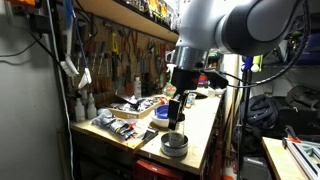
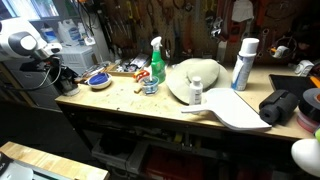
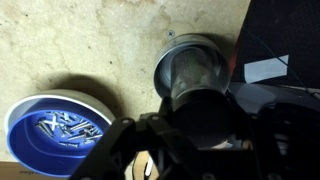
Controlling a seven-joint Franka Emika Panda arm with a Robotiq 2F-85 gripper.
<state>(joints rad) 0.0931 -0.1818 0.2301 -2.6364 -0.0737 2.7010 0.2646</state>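
My gripper is shut on a clear cylinder that fills the space between its fingers. In the wrist view it stands inside a round metal tin on the worn wooden bench. A blue bowl holding several small metal parts sits beside it. In an exterior view the gripper points straight down over the tin near the bench's front edge, with the blue bowl just behind. In an exterior view the gripper is at the far left, next to the blue bowl.
A tray of tools lies on the bench. A green spray bottle, a white hat-like form, a white spray can and a black bundle stand further along. A pegboard of tools hangs behind.
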